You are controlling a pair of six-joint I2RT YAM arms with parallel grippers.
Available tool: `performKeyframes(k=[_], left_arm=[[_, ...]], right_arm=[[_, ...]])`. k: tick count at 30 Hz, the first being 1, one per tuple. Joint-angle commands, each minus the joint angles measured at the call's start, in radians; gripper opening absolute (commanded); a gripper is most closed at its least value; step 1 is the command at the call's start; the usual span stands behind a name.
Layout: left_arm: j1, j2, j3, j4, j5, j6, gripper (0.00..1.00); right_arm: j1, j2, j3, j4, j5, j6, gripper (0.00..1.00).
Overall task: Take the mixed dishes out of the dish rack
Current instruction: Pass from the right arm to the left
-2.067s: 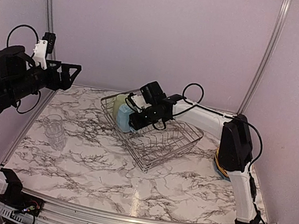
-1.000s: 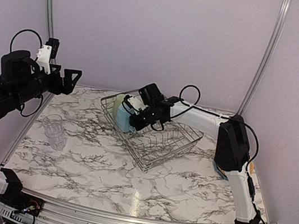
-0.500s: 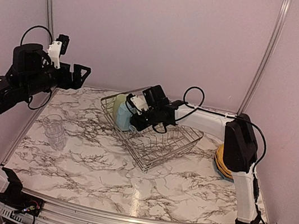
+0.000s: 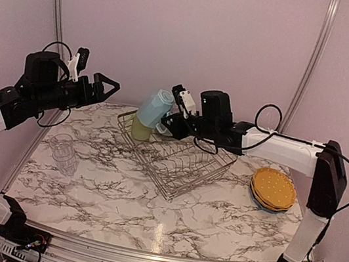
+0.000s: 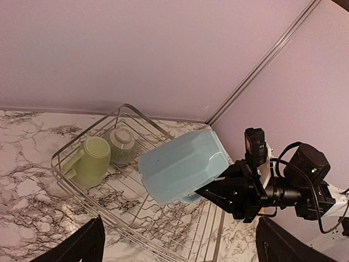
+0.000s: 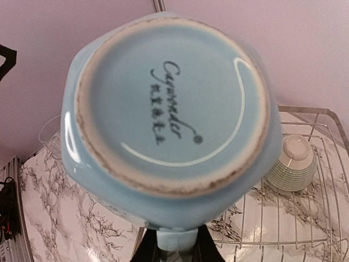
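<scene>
mug: light blue ceramic mug [image 4: 154, 109] is in the air over the back-left corner of the square silver wire dish rack [image 4: 186, 163], tipped on its side with its base toward the right wrist camera.
right: right arm's fingers [image 5: 223, 191] are clamped on the mug's underside edge, probably at the handle.
left: left arm's fingers [image 5: 82, 248] are spread wide and hold nothing. They sit up and to the left, pointing at the mug.
still in rack: pale green cup [image 5: 90, 161] and pale green ribbed bowl [image 5: 121, 144], side by side in the back corner.
already out: clear glass [image 4: 62, 150] on the left of the marble-pattern tabletop [image 4: 118, 195]; stack of yellow-orange plates [image 4: 273, 188] on the right.
step: carry the mug off the rack and set it down.
how: keep it above the rack rim until it is past the wires. Rotate it upright before lowering. Choose bare tabletop well away from the glass, and let go only once the base is flat.
risk: off-centre grip on a heavy mug, so it could swing or slip if moved fast.
hidden: the mug's base fills the right wrist view, so the exact grip point and the landing spot can't be seen there. The mug's mouth is not visible. The blue plate can barely be made out, and the number of plates in the stack can't be counted.
</scene>
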Motion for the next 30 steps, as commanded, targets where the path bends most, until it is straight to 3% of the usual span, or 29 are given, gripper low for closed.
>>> performKeyframes(k=[1, 7, 14, 18, 26, 30], left_arm=[[-0.023, 0.035, -0.064, 0.135, 0.161, -0.156, 0.99], [-0.069, 0.104, -0.154, 0.405, 0.276, -0.327, 0.99], [-0.13, 0.222, -0.167, 0.684, 0.347, -0.483, 0.91], [-0.164, 0.284, -0.152, 0.752, 0.361, -0.532, 0.87], [-0.203, 0.311, -0.123, 0.817, 0.378, -0.528, 0.75], [-0.206, 0.264, -0.164, 0.839, 0.339, -0.514, 0.74]], right_arm=[[-0.057, -0.157, -0.144, 0.311, -0.154, 0.166, 0.0], [-0.153, -0.253, -0.404, 0.757, -0.432, 0.514, 0.0], [-0.156, -0.239, -0.465, 0.973, -0.549, 0.689, 0.0], [-0.151, -0.205, -0.484, 1.133, -0.6, 0.789, 0.0], [-0.129, -0.141, -0.502, 1.211, -0.636, 0.857, 0.0], [-0.13, -0.141, -0.517, 1.234, -0.634, 0.867, 0.0]])
